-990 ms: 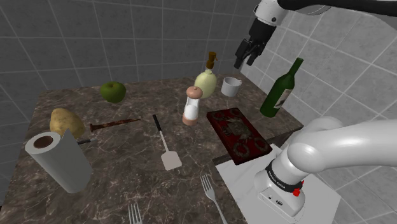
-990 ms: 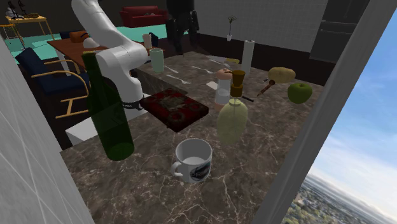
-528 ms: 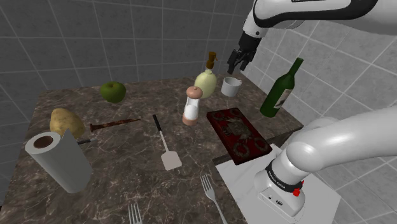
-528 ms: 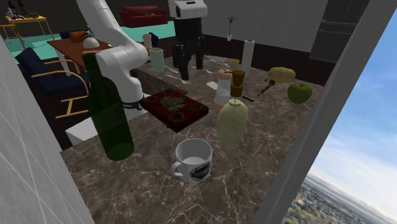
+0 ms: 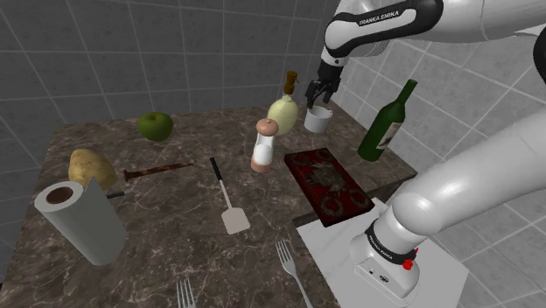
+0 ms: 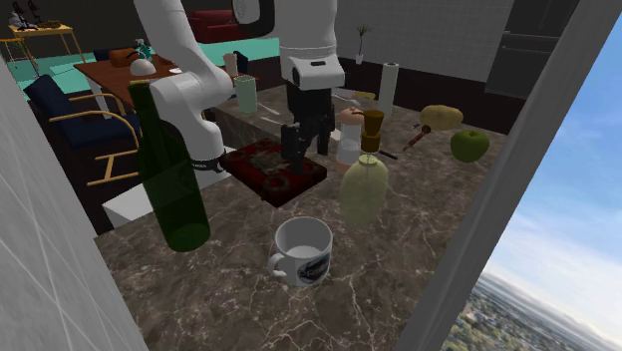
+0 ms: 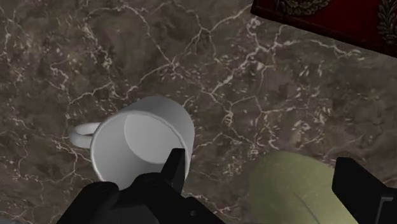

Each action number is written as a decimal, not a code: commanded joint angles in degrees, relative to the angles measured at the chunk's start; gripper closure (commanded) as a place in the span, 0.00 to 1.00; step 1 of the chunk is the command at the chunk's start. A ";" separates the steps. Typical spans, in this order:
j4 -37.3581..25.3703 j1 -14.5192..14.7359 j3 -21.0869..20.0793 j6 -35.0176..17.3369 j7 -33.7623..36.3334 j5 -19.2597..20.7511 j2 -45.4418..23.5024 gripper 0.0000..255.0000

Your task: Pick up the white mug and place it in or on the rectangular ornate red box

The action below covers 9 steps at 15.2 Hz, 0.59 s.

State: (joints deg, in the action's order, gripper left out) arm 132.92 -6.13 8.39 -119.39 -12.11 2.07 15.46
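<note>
Wrist view, straight down past the black fingers: end effector [image 7: 261, 170] spread open, clasping nothing. Just under one fingertip, white mug [image 7: 137, 143], upright on the dark marbled tabletop [image 7: 95, 57], mouth up, plain white bottom on show inside, handle on the side away from the pale olive bottle [image 7: 292, 188]. Rounded shoulder of that bottle below the gap between the fingers, just beside the mug. Farther out, a corner of the ornate red box [image 7: 318, 16], apart from the mug.

Over to the shoulder view, nearest first: white stand [image 5: 328, 241], two forks [image 5: 293, 267] by the tabletop's front edge, paper towel roll [image 5: 80, 221], spatula [image 5: 227, 199]. Then the red box, lying flat, patterned top up, just beyond the stand. Past it, a potato [image 5: 91, 168], a white shaker [image 5: 263, 144] with a pinkish cap, a green wine bottle [image 5: 385, 122] standing at the shoulder view's right. At the far end by the tiled wall, olive bottle with a brown stopper, mug right next to it, end effector hanging just above the mug's rim. Green apple [image 5: 156, 125] off to the far left.

Second exterior view, mug up front: dark emblem on its side.
</note>
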 commanded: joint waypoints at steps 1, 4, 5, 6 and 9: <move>-1.33 -0.39 0.56 -2.35 -0.38 0.44 -4.03 0.00; -4.13 -1.12 1.57 -5.14 -1.28 0.84 -10.20 0.00; -5.19 -1.38 1.88 -5.97 -1.58 0.92 -12.27 0.00; -6.31 -1.65 2.17 -6.75 -1.88 0.98 -14.36 0.00; -5.70 -1.74 2.23 -8.34 -2.01 0.85 -15.36 0.00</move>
State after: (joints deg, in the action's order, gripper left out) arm 127.00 -7.83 10.58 -126.94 -14.09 2.94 0.66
